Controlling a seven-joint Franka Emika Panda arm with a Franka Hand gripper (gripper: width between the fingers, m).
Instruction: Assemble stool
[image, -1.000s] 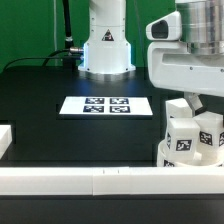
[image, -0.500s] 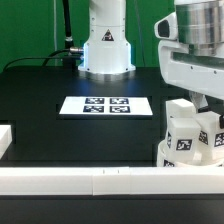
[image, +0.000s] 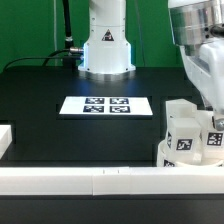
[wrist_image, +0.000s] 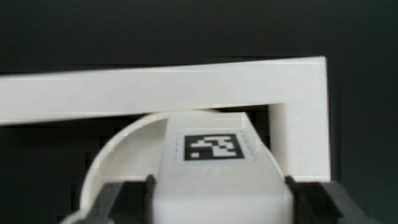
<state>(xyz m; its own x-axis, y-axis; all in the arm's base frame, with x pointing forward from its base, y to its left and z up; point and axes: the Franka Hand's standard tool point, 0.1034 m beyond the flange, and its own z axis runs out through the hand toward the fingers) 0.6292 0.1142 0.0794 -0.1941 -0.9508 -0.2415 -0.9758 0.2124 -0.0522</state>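
The round white seat (image: 164, 156) lies at the exterior view's right, close behind the front rail, with white block legs standing on it. One leg (image: 182, 130) shows its tag toward the camera. My gripper (image: 213, 120) reaches down onto another leg (image: 208, 142) just to its right. In the wrist view my gripper (wrist_image: 217, 205) has a dark finger pressed against each side of that tagged leg (wrist_image: 214, 155), with no gap showing. The seat's curved edge (wrist_image: 111, 155) shows behind the leg.
The marker board (image: 106, 105) lies mid-table. A long white rail (image: 100, 182) runs along the front, and a white block (image: 5, 140) sits at the left edge. The arm's base (image: 106, 50) stands at the back. A white rail corner (wrist_image: 178, 85) lies beyond the seat.
My wrist and hand have turned above the legs. The seat stays in place, but the held leg has turned with my gripper.
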